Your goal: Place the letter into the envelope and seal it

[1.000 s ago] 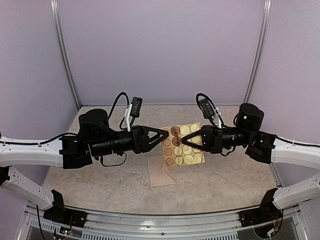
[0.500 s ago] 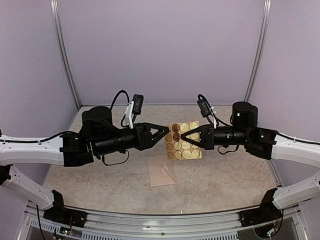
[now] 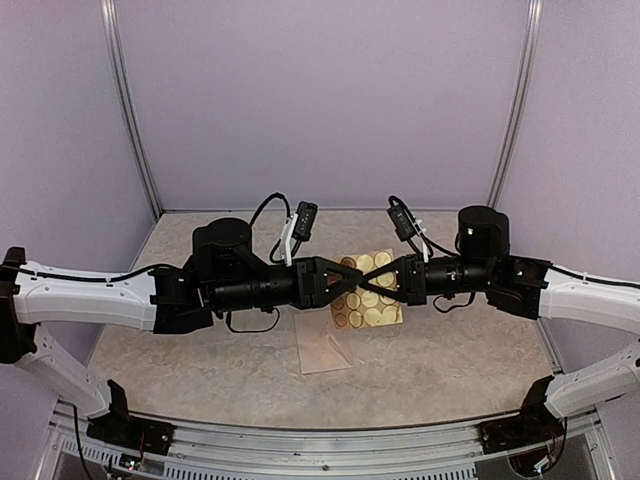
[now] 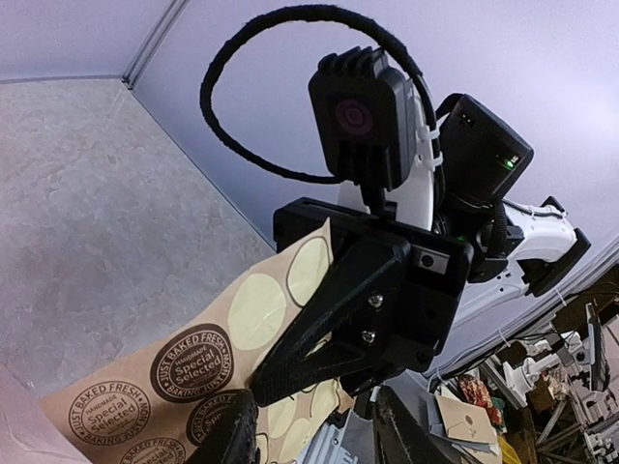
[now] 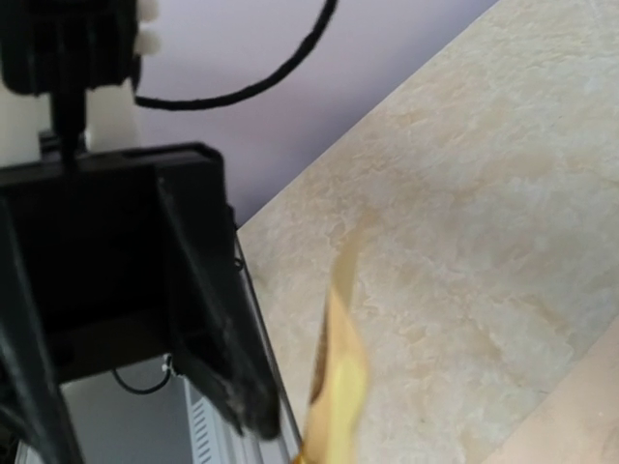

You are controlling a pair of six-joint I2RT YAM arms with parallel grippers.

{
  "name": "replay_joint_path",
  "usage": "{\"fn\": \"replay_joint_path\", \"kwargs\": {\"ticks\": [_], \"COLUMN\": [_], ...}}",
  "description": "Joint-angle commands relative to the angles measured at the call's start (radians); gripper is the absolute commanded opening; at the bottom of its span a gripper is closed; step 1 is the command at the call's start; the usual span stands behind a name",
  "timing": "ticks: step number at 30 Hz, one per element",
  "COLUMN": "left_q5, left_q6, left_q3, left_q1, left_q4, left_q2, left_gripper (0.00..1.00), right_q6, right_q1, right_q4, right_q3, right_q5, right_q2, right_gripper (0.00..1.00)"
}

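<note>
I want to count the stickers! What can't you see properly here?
Top view: the black left end effector and right end effector cover part of the tan paper sheet of round stickers.
Right wrist view: that sheet is only a blurred edge-on streak.
Left wrist view: the bottom edge cuts the sheet off.
Top view: the pale cream-pink paper envelope is too small to show any letter inside.

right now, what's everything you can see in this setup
envelope: one, pale pink, flat on the table near the middle
sticker sheet: one, tan with round stickers, held up above the table
table: one, beige marbled, under everything
walls: three, lilac, back and both sides
left arm: one, white and black, reaching in from the left
right arm: one, white and black, reaching in from the right
left fingers: two, black, apart at the sheet's edge
right fingers: two, black, shut on the sticker sheet
</note>
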Motion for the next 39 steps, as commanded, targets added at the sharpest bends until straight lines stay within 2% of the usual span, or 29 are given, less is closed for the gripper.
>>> {"fn": "replay_joint_path", "kwargs": {"ticks": [1, 10, 20, 32, 39], "left_q5": [0.031, -0.005, -0.069, -0.046, -0.046], "left_q6": [-0.023, -0.033, -0.044, -0.051, -0.054], "left_q3": [0.027, 0.017, 0.015, 0.025, 0.027], "left_q1": [0.003, 0.004, 0.004, 0.005, 0.006], "left_q4": [0.043, 0.004, -0.049, -0.042, -0.045], "left_q2": [0.023, 0.023, 0.020, 0.041, 0.049], "left_gripper": [0.38, 0.37, 0.41, 0.41, 0.29], "right_q6": [-0.015, -0.016, -0.016, -0.017, -0.015], "right_q1": [0.018, 0.017, 0.016, 0.019, 0.020], "right_q4": [0.033, 0.027, 0.027, 0.036, 0.048], "right_q3": [0.028, 0.018, 0.021, 0.021, 0.015], "right_q5": [-0.042, -0.028, -0.032, -0.053, -0.063], "right_q2": [0.003, -0.023, -0.024, -0.022, -0.030], "right_gripper": [0.00, 0.00, 0.00, 0.00, 0.00]}}
